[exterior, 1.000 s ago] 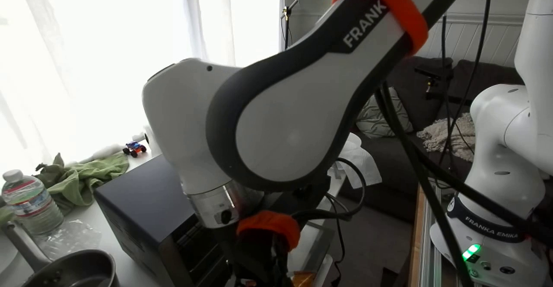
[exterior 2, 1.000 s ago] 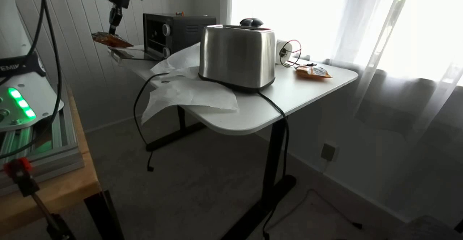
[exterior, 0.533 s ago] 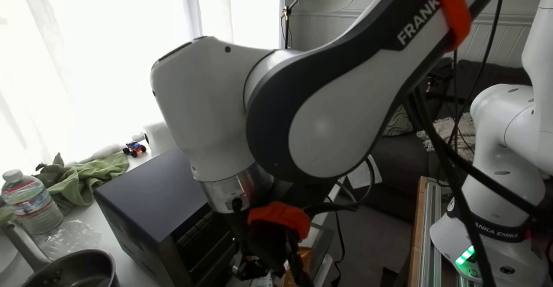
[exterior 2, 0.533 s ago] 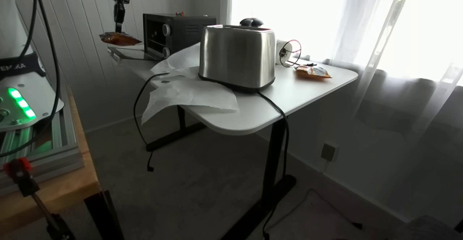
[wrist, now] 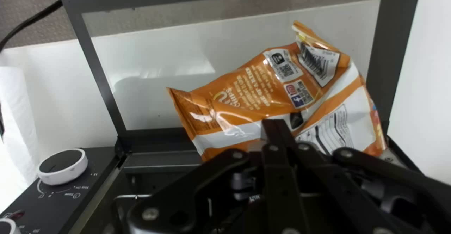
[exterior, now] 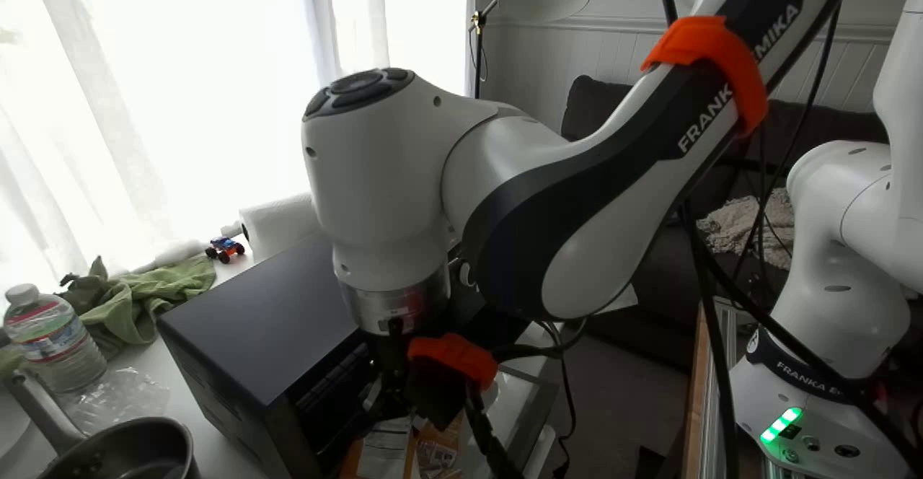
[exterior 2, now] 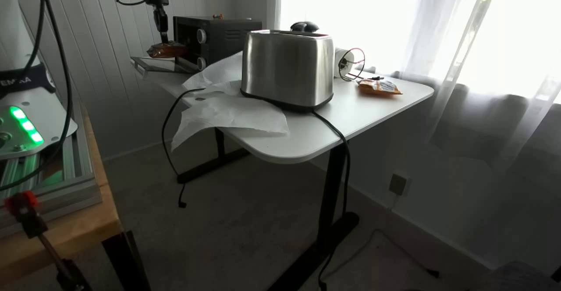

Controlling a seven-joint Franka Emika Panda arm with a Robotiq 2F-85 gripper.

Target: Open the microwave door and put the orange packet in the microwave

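Now nearer the front of the microwave [exterior 2: 228,39] than a second ago: gripper [wrist: 276,124] and orange packet [wrist: 260,94].

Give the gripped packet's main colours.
The packet is orange with white bands, seen best in the wrist view.

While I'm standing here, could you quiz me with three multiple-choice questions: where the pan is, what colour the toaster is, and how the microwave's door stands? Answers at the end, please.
1. Where is the pan in relation to the microwave?
A) inside it
B) on top of it
C) beside it

2. What colour is the toaster?
A) silver
B) red
C) green

3. How does the door stand?
A) shut
B) folded down, open
C) removed

Answers:
1: C, since an exterior view shows the pan next to the microwave, apart from it.
2: A, since its metal sides look silver.
3: B, since it lies out from the microwave's front.
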